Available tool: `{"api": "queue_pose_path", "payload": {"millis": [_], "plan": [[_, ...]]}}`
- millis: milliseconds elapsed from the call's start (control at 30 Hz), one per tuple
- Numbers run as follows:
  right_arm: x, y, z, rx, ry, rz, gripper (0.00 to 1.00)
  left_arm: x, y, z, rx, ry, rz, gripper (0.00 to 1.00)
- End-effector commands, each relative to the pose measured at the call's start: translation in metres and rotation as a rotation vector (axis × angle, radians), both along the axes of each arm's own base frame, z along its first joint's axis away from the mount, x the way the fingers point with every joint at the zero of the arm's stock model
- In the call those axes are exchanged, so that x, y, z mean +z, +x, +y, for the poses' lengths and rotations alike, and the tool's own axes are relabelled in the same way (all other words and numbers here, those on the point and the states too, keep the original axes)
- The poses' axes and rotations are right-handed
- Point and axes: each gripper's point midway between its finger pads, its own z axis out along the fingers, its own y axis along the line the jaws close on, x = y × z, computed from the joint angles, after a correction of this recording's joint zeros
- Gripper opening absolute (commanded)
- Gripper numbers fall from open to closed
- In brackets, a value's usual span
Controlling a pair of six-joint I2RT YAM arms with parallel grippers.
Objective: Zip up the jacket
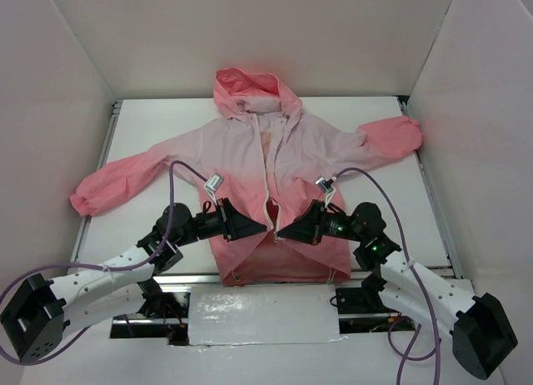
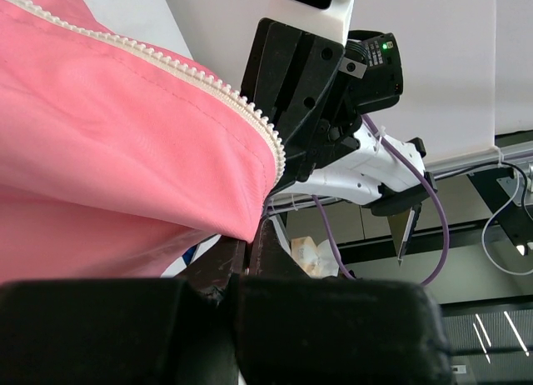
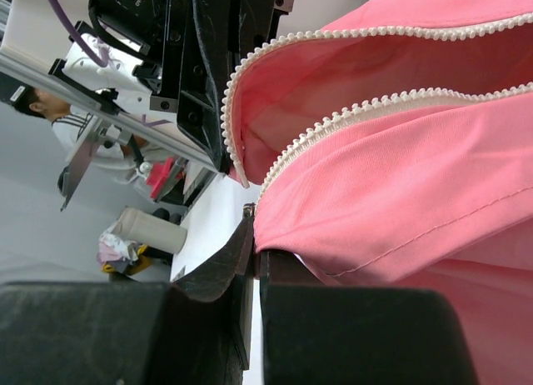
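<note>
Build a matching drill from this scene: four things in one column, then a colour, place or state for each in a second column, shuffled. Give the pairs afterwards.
Column one:
1 hood
2 zipper
3 left gripper
4 right gripper

Column two:
A shut on the jacket front edge, left of the opening
B white, tooth rows apart
C coral pink, at the far side
D shut on the front edge, right of the opening

Pairs: 1-C, 2-B, 3-A, 4-D

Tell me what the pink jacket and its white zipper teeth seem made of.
The pink hooded jacket: thin woven fabric, likely nylon or polyester; it creases finely with faint sheen. Its white zipper teeth: probably moulded plastic; chunky, uniform, slightly glossy beads.
</note>
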Motion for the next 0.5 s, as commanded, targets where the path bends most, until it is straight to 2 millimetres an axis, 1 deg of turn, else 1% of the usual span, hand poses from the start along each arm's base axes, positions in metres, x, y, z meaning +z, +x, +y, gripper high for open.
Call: {"api": "queue_pose_path", "payload": {"millis": [0, 200, 467], "plan": [[0.0209, -0.0035, -0.0005, 0.029, 0.048, -0.094, 0.0, 0.0182, -0.0061, 0.0009, -0.03, -0.059, -0.066, 0.0], [0.0222, -0.0032, 0.0009, 0.04, 0.047, -0.098, 0.0, 0.0183, -0.0069, -0.0004, -0.043, -0.048, -0.075, 0.0], [0.0255, -0.0016, 0.0011, 0.041, 0.05, -0.104, 0.0, 0.0135, -0.0077, -0.0017, -0.056, -0.017, -0.074, 0.0]]}}
